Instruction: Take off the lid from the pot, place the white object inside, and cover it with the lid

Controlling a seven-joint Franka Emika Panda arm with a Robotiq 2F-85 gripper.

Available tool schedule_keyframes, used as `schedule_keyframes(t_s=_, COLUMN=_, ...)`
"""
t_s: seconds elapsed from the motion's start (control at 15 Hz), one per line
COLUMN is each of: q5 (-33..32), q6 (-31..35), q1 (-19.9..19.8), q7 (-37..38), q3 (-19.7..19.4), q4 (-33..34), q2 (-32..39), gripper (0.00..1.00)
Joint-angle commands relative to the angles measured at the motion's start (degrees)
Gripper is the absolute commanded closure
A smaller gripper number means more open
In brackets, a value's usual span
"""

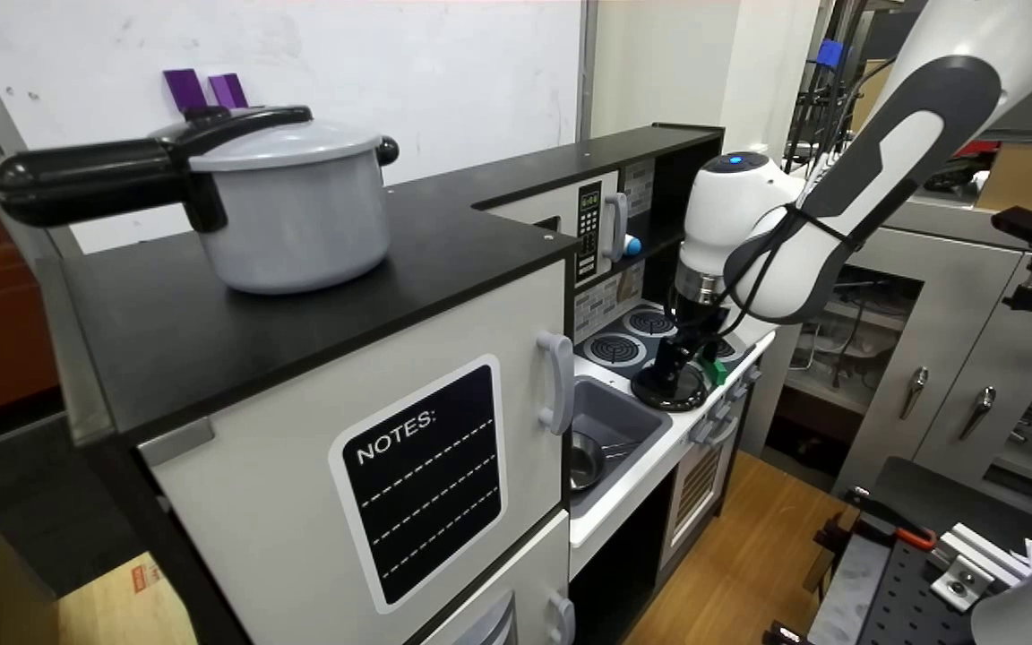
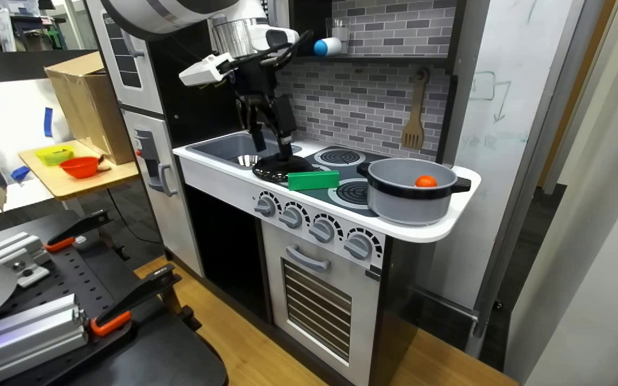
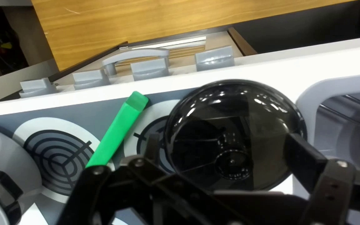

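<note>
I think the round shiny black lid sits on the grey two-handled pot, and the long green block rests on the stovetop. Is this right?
No: the black lid is off the grey pot; the wrist view shows it lying between the green block and the grey rectangular sink. The block does rest on the stovetop.

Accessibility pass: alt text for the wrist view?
An open end effector over a glossy black lid that partly covers a burner. A green bar lies beside the lid, with a gray pot cut off at left and a sink at right.
</note>
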Motion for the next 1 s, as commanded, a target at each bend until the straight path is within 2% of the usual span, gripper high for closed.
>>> schedule_keyframes(t_s=0.0, q5=1.21, q6=-1.15, q1=1.36, q7=-3.35, q3=-1.38, q4=2.75, q2=2.48, gripper=0.00)
schedule_keyframes(t_s=0.53, q5=1.77, q6=-1.95, q1=2.79, q7=-5.39, q3=-1.61, q4=4.81, q2=5.02, gripper=0.00)
schedule_keyframes(t_s=0.6, q5=2.25, q6=-2.24, q1=2.94, q7=-5.76, q3=-1.45, q4=5.03, q2=5.23, gripper=0.22)
schedule_keyframes(t_s=0.87, q5=3.31, q6=-2.82, q1=3.43, q7=-6.42, q3=-1.54, q4=5.64, q2=5.63, gripper=0.47)
schedule_keyframes(t_s=0.93, q5=3.46, q6=-2.95, q1=3.46, q7=-6.53, q3=-1.57, q4=5.78, q2=5.63, gripper=0.56)
